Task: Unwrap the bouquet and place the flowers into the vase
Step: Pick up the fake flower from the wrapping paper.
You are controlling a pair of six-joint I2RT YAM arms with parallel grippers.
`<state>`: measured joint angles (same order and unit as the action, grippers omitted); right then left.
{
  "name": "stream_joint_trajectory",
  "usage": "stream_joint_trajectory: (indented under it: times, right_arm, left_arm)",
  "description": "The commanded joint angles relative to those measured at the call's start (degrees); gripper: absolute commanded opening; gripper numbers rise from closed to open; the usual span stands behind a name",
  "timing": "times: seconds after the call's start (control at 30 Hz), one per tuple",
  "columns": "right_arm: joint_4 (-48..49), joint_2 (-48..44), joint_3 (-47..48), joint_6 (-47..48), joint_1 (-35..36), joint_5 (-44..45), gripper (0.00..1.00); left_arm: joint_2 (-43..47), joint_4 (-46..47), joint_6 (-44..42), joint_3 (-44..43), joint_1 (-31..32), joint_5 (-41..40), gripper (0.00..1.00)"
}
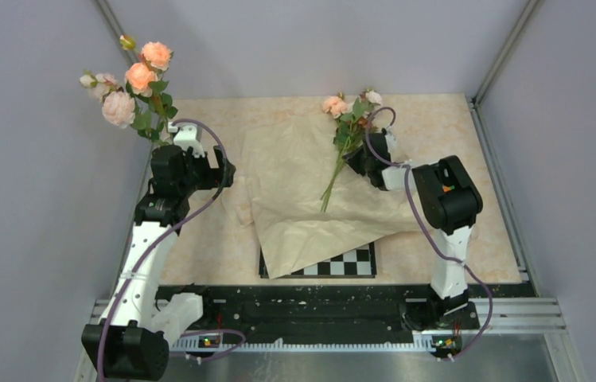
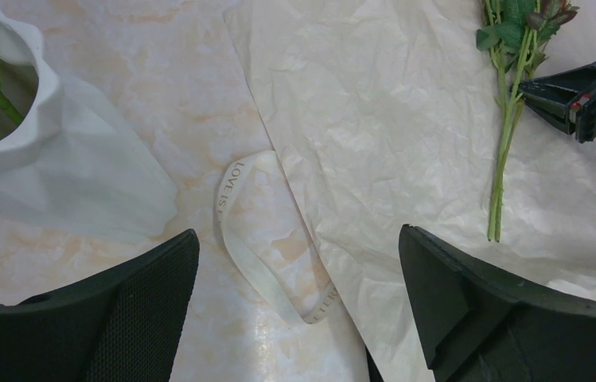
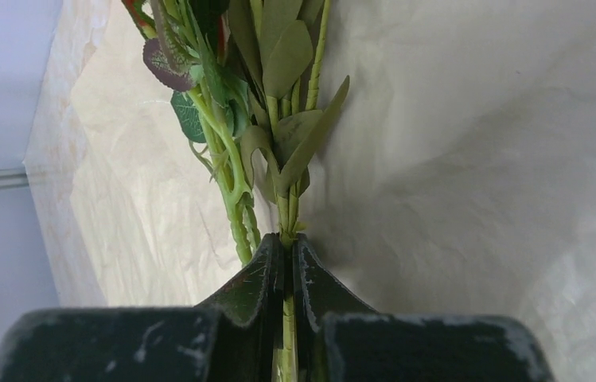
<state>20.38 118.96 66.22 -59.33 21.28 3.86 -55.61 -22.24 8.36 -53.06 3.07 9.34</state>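
**A:** What do you have on the table (image 1: 453,231), from the biggest thing down?

**B:** The biggest is the beige wrapping paper (image 1: 294,191). It lies open and crumpled across the middle of your top view. Its corner at 6 o'clock covers part of a black-and-white checkerboard (image 1: 342,263).

**A:** And where are the flowers?

**B:** You have two groups. The standing flowers (image 1: 139,79), peach and pale pink, rise at 10 o'clock, behind your left arm. Your left wrist view shows their green stems inside the vase (image 2: 32,135). It is white with a wavy rim, and it stands on the table apart from the paper. The loose flowers (image 1: 346,127) lie on the paper at 1 o'clock, with the blooms toward 12 o'clock and the stem ends toward 7 o'clock.

**A:** What does your right gripper (image 3: 284,255) do?

**B:** Its jaws are pressed together on one thin green stem of the loose flowers, just under the leaves. A second stem passes just beside one finger. You cannot tell if that one is caught also.

**A:** And the left gripper (image 2: 298,236)?

**B:** It is spread wide with nothing between the fingers. It hangs over the bare table near the vase, at about 9 o'clock from the paper.

**A:** Anything smaller?

**B:** Only the ribbon (image 2: 229,191). It is a cream loop with printed letters, and it lies flat on the table just beside the paper's edge, under your left gripper.
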Motion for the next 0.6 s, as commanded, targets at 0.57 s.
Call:
stream_joint_trajectory:
  times: [0.57]
  right_arm:
    - [0.4, -15.8, -7.8, 2.6, 0.3, 9.6, 0.00]
  left_arm:
    - [1.1, 2.2, -0.9, 0.3, 0.3, -1.4, 0.99]
